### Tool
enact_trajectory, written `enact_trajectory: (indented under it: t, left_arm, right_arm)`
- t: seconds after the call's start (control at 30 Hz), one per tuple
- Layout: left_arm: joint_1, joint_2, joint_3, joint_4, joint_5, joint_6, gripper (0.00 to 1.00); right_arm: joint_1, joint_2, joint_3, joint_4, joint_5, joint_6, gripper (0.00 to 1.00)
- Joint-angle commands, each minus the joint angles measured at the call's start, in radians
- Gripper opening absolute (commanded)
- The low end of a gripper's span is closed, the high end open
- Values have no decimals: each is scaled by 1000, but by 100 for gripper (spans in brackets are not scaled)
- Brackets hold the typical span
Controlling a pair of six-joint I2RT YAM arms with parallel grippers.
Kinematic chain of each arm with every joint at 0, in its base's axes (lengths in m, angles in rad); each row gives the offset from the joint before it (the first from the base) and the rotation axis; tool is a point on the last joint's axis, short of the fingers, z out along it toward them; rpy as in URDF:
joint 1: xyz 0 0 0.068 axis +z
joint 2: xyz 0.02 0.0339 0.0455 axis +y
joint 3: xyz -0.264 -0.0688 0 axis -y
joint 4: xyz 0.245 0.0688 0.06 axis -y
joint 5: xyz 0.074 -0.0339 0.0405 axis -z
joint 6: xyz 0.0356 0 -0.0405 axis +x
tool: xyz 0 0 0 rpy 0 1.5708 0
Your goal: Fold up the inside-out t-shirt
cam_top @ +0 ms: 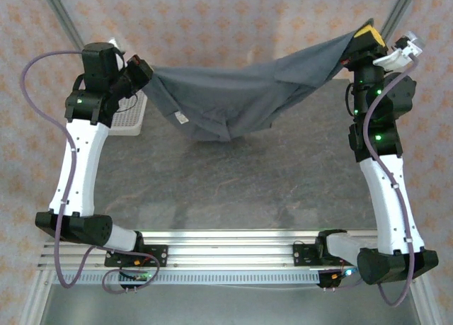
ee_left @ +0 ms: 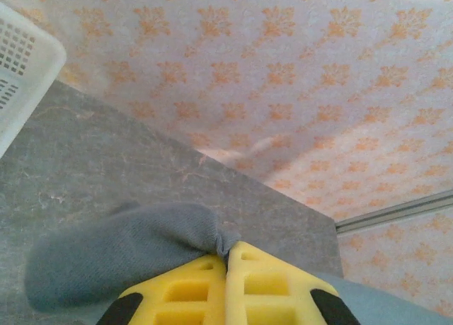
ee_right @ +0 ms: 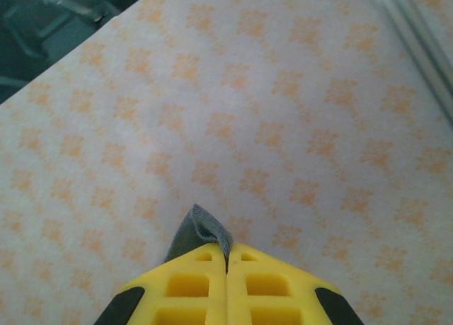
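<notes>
The trouble I foresee starts in the middle of the top view. The inside-out t-shirt [cam_top: 233,98] hangs as a slack hammock between my two grippers, its belly sagging toward the table [cam_top: 233,197]. I cannot tell whether it touches. If I lower it from this sag, I judge the cloth would bunch and crease instead of spreading flat, and the fold would go crooked. The holds are a second risk. Each has only a small pinch of fabric, so a sharp stretch could pull a corner free.

My left gripper [ee_left: 226,251], at the bottom of its wrist view, is clenched, its yellow fingers pressed together on a rolled grey edge that bulges out to the left. My right gripper [ee_right: 226,251] is clamped just as tight, with a small tuft of cloth poking up at the tips. In the top view it sits higher, so the shirt hangs skewed.

Farther off, at upper left, the white basket [cam_top: 131,116] lies just beside my left gripper, and a careless swing could snag it.
</notes>
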Motion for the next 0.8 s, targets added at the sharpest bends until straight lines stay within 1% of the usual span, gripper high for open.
enact_trajectory:
  t: [0.0,0.07,0.1,0.17,0.23,0.3,0.37,0.4,0.47,0.5,0.53,0.6,0.63,0.7,0.77]
  left_arm:
    - [2,-73,20,153,-12,9,0]
    - [2,-46,69,155,-21,0,0]
    - [2,-18,100,133,-27,-5,0]
    - [2,83,180,75,-36,-21,0]
    - [2,190,207,100,-5,-35,0]
    - [-4,307,220,151,26,-55,0]
    - [-25,457,287,173,44,-41,0]
    - [-41,537,335,157,36,-22,0]
    - [-86,712,510,64,4,46,0]
    - [-102,783,603,0,-19,66,7]
    - [-115,854,712,-69,-34,85,18]
    - [-127,920,850,-158,-65,95,35]
    - [-127,918,868,-170,-64,125,40]
    - [-130,869,836,-192,-79,140,45]
    - [-142,784,732,-224,-106,168,45]
  right_arm:
    - [-6,-52,113,71,-167,-55,0]
    - [-6,-59,141,80,-191,-48,0]
    - [-6,-63,145,80,-178,-39,0]
    - [-7,-65,130,66,-128,-11,0]
    - [-6,-63,105,8,-74,-2,0]
    - [-7,-63,73,-91,30,46,0]
    - [-7,-69,27,-239,184,129,0]
    - [-6,-72,5,-319,264,190,0]
    - [-6,-80,-59,-493,407,315,0]
    - [-7,-84,-94,-545,433,360,0]
    - [-6,-92,-139,-582,447,383,0]
    - [-6,-108,-204,-625,440,409,0]
    - [-7,-116,-235,-632,420,420,0]
    - [-6,-131,-285,-601,350,425,0]
    - [-6,-135,-316,-558,287,410,0]
